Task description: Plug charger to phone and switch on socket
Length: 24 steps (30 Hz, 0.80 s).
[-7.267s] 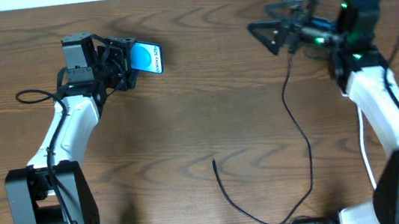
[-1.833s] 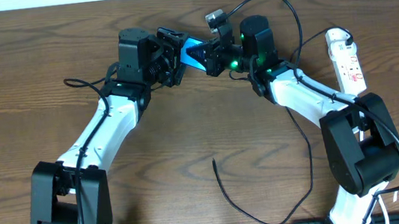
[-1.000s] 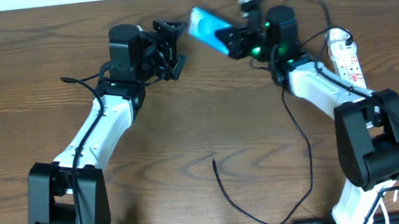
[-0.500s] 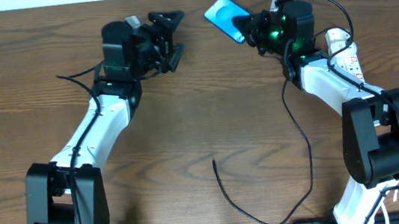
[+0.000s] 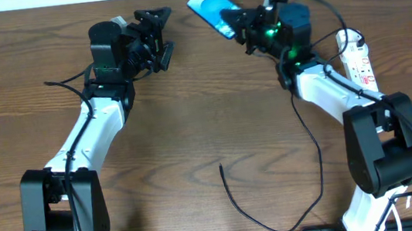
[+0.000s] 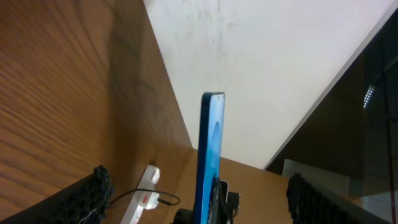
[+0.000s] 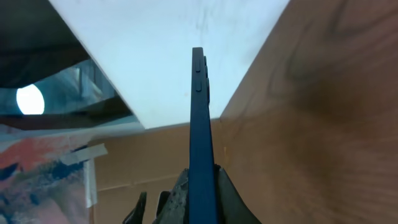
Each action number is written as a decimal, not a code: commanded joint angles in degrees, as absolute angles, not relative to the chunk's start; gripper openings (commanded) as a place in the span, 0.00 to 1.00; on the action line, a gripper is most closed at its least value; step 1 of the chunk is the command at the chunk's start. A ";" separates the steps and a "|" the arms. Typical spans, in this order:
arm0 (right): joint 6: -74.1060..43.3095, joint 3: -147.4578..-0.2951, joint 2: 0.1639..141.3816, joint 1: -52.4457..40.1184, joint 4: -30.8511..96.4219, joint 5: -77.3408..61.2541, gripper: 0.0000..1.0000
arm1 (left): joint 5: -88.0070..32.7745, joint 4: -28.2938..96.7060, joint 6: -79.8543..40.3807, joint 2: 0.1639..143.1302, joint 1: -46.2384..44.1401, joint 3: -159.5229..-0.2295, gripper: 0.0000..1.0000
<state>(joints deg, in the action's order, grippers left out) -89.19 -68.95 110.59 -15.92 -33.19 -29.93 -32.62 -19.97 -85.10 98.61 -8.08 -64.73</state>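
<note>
Overhead, the wooden table (image 5: pixel 189 102) is filling the frame, and both white arms are reaching toward its far edge, the left arm (image 5: pixel 84 137) from one side and the right arm (image 5: pixel 336 97) from the other. The charger (image 5: pixel 315 150) is trailing down the right-middle of the table and curling along the near edge. Its free end is lying loose near the centre, well apart from everything else. The socket (image 5: pixel 360 57) is lying at the far right, just beside the right arm. The phone (image 5: pixel 211 7) is up in the air, well above the table, with its blue screen showing, and the right gripper (image 5: pixel 241 24) is clamping one end of it tight. From the right wrist, the phone is showing edge-on between the fingers (image 7: pixel 229 194). The left gripper (image 5: pixel 159 35) is standing wide, gripping nothing, facing the phone but apart from it.
</note>
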 commanded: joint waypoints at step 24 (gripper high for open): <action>-99.22 -70.02 110.39 -23.55 -38.22 -35.11 0.01 | -33.91 -20.25 -79.53 97.30 -8.23 -64.73 0.90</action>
